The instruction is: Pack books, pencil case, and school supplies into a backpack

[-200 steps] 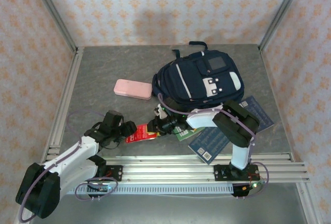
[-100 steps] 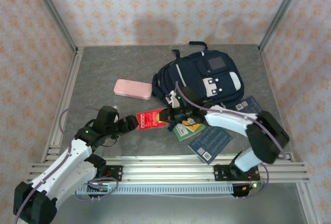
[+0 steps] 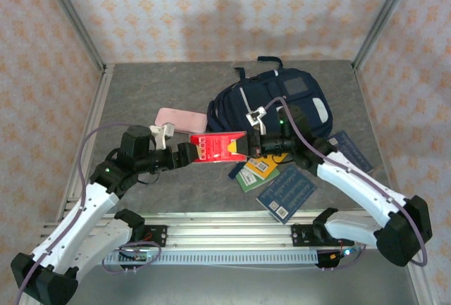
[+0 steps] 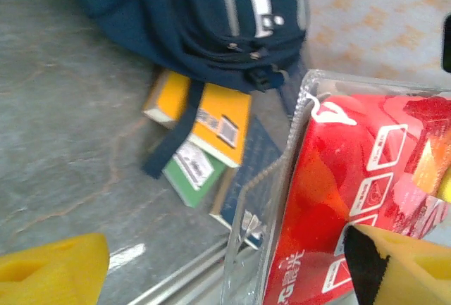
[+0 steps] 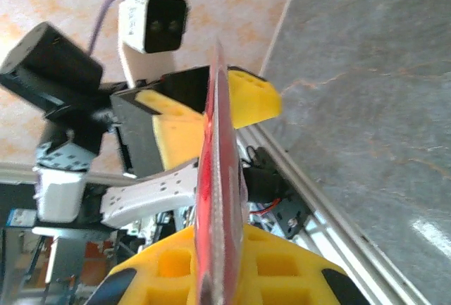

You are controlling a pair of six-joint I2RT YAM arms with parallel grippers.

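The red packet (image 3: pixel 218 148) hangs in the air above the tabletop (image 3: pixel 141 94), level and broadside to the overhead camera, between the two arms and just in front of the backpack (image 3: pixel 268 108). The right jaws are closed on its right end; seen from the right wrist, the packet (image 5: pixel 215 178) stands edge-on, pinched between the two yellow pads. The left jaws stand wide open around the packet's left end, one pad on each side of it. From the left wrist the packet (image 4: pixel 338 199) lies close against the right-hand pad, well apart from the other.

The backpack lies flat at the back of the tabletop, with a pink pencil case (image 3: pixel 181 120) to its left. At the backpack's near edge the orange-yellow book (image 4: pixel 211 118) overlaps the green book (image 4: pixel 194 175), and the dark blue book (image 3: pixel 285 194) lies just beside them.
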